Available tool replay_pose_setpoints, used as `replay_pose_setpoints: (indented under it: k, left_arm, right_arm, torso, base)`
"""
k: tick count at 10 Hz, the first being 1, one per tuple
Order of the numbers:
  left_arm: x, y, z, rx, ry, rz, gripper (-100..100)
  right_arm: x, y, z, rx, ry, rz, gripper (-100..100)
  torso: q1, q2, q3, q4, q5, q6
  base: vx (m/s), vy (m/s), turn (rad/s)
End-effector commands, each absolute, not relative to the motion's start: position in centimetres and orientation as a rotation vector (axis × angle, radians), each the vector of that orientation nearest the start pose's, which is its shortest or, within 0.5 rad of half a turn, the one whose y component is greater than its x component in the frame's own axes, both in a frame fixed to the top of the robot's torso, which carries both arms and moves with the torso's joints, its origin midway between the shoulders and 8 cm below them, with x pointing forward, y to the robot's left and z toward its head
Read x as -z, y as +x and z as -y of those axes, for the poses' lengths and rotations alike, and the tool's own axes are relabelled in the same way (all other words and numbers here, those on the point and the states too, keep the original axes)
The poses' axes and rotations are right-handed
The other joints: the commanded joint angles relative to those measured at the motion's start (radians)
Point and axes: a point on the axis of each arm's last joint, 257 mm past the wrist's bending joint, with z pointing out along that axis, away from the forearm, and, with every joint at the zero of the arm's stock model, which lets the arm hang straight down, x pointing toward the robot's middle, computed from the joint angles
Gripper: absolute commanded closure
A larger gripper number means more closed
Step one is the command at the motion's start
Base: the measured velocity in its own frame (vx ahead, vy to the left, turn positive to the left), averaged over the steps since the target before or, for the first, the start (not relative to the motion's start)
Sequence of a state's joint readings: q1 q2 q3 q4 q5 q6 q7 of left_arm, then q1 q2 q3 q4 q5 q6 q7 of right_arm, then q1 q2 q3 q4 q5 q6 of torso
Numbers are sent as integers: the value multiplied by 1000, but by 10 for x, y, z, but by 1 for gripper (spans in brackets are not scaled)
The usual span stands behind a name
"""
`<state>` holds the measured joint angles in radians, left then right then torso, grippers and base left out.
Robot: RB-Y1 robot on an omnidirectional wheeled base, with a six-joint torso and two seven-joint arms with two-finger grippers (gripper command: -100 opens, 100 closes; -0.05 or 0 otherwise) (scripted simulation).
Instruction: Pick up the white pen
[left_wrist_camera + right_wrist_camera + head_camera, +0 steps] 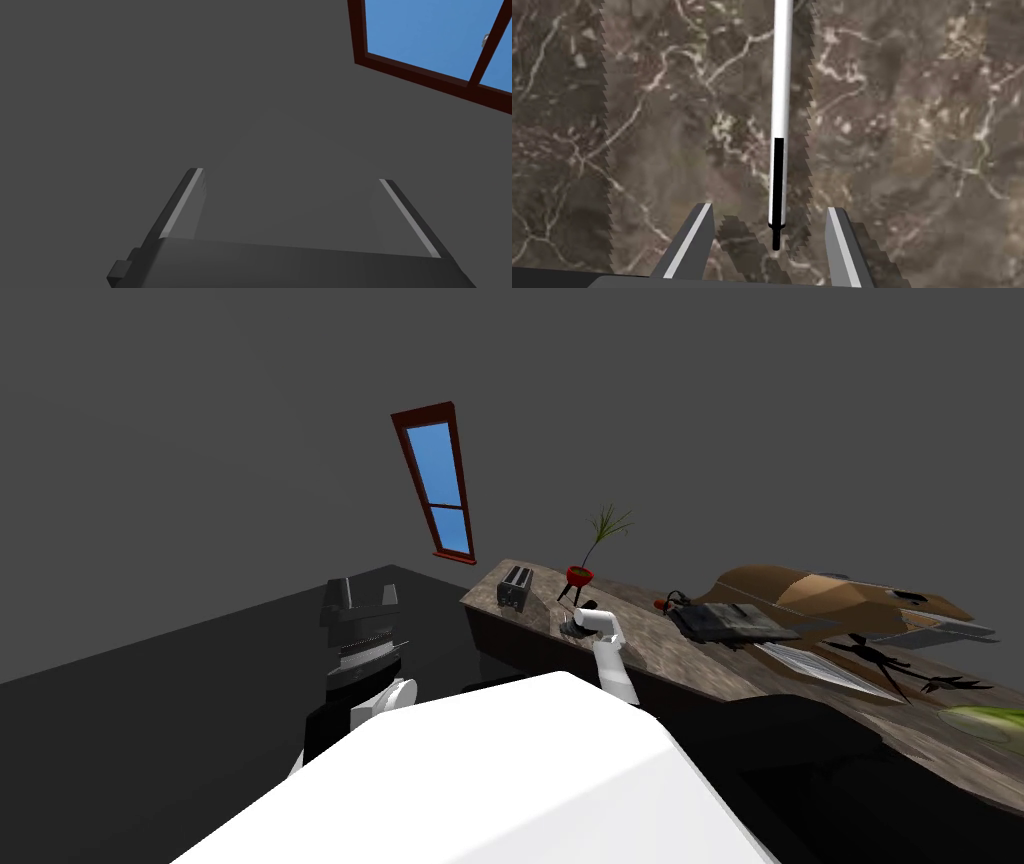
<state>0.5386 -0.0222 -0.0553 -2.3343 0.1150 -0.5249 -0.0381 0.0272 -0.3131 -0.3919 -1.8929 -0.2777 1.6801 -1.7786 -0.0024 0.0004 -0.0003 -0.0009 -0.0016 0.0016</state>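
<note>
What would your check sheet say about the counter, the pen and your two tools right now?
Surface: brown veined counter; the pen lies flat on it.
Job's things: white pen with a black band and black tip; its tip end sits between the right tool's fingers, untouched.
Clutter: toaster, plant in a red pot, a dark flat thing and a brown bulky thing farther along the counter.
Tools: right tool open, pointing down at the counter on either side of the pen; left tool open, held up away from the counter, holding nothing.
Cables: nothing seen.
Surroundings: grey wall; window with a red-brown frame.
</note>
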Motion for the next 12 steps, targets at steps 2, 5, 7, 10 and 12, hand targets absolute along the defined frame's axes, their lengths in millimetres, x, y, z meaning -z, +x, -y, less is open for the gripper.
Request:
replay_pose_setpoints:
  k: [2,5,7,10,12]
  left_arm:
    - [-40,326,-280,1387,-705,-498,0]
    - [-40,326,-280,1387,-705,-498,0]
    - [-40,326,-281,1387,-705,-498,0]
    - [-40,326,-280,1387,-705,-498,0]
    - [-40,326,-281,1387,-705,-498,0]
  right_arm:
    - [353,323,427,462,-3066,-786,100]
    - [353,323,427,462,-3066,-787,0]
    - [345,318,419,460,-3073,-740,100]
    - [335,312,409,460,-3081,-683,100]
    - [332,311,407,464,-3082,-669,100]
  torso:
    - [0,-1,0,0,0,0]
    - [0,-1,-1,0,0,0]
    - [1,-2,-1,0,0,1]
    - [1,-6,-4,-1,0,0]
    - [1,-5,-3,-1,0,1]
  base:
    - [0,0,0]
    - [0,0,0]
    - [60,12,-163]
    - [79,15,-122]
    - [43,10,-95]
